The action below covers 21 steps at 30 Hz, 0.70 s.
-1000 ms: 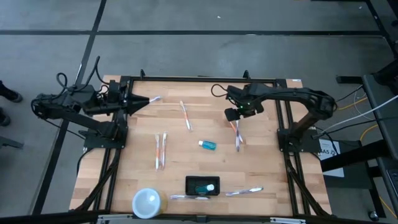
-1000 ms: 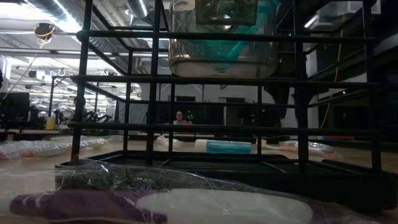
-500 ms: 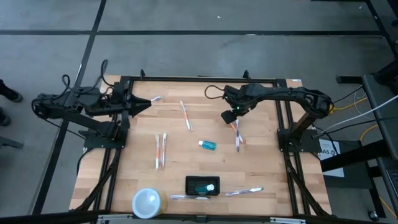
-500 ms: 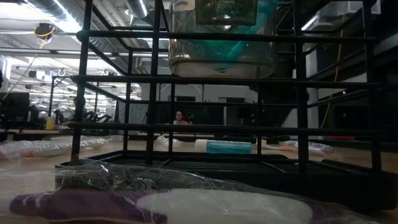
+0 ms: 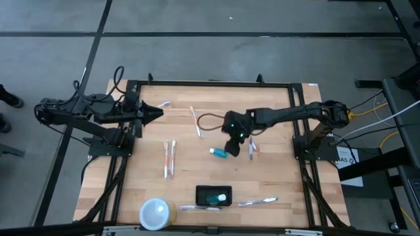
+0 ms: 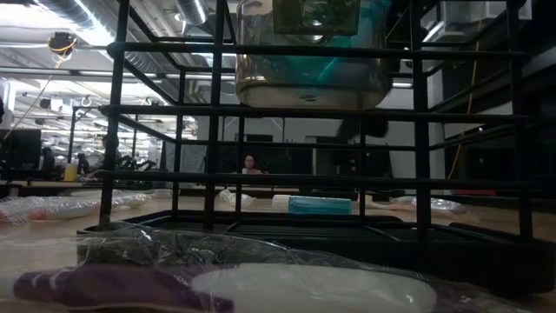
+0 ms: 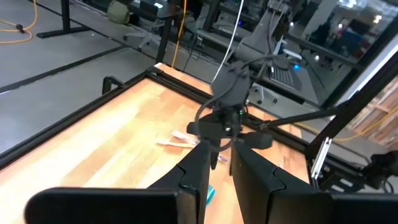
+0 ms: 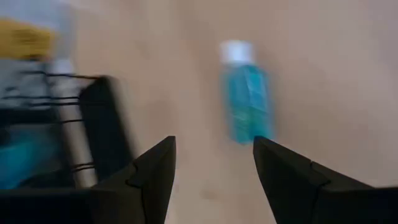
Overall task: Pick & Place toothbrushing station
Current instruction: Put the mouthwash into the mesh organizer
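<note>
The toothbrushing station (image 5: 214, 195), a small black holder box with a teal and white item in it, rests flat on the table near its front edge. It shows blurred in the right wrist view (image 8: 102, 134), and its bars fill the low view (image 6: 261, 113). My right gripper (image 5: 231, 145) is open and empty near the table's middle, just above and beside a small blue bottle (image 5: 218, 153) that lies on its side. In the right wrist view the open gripper (image 8: 213, 149) has the bottle (image 8: 247, 106) ahead of it. My left gripper (image 5: 157, 113) is slightly open and empty at the far left.
Wrapped toothbrushes lie about the table: two at the left (image 5: 168, 159), one far middle (image 5: 195, 121), two by the right arm (image 5: 250, 147), two beside the station (image 5: 258, 202). A white-topped yellow cup (image 5: 155, 213) stands at the near left. A black frame rims the table.
My right gripper has swung from the far right part of the table toward the near and left, coming over to the blue bottle, and stays open. The bottle, the station and the toothbrushes have not moved.
</note>
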Motion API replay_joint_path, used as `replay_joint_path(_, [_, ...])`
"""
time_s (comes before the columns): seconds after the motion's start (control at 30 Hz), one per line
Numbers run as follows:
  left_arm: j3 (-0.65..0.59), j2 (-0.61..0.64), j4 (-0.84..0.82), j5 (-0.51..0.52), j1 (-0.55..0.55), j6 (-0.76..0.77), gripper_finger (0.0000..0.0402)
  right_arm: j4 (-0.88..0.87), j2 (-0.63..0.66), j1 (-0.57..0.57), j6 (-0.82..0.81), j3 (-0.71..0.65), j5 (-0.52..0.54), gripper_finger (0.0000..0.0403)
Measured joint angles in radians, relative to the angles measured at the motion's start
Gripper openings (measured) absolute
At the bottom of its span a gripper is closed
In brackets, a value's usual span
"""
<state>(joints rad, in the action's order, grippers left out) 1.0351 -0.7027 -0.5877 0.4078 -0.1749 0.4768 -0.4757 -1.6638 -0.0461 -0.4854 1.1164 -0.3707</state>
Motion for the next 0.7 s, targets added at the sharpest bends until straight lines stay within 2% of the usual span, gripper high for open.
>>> replay_joint_path(0.17, [0.0,-0.013,-0.002,0.0,0.0,-0.004,0.0061,0.046,-0.045,0.003,-0.001,0.001,0.02,0.0217])
replay_joint_path(0.3, [0.0,-0.017,-0.001,-0.001,0.0,-0.003,0.0061,0.056,-0.124,0.002,0.002,0.032,-0.058,0.0217])
replay_joint_path(0.4, [0.0,-0.015,-0.001,-0.001,0.0,-0.002,0.0061,0.039,-0.189,0.009,0.035,0.11,-0.058,0.0217])
replay_joint_path(0.57, [0.0,-0.015,-0.001,-0.034,0.0,0.007,0.0061,-0.088,-0.291,0.013,0.176,0.28,0.054,0.0217])
replay_joint_path(0.7, [0.0,-0.015,-0.002,-0.062,0.0,0.011,0.0061,-0.161,-0.377,0.013,0.235,0.359,0.058,0.0217])
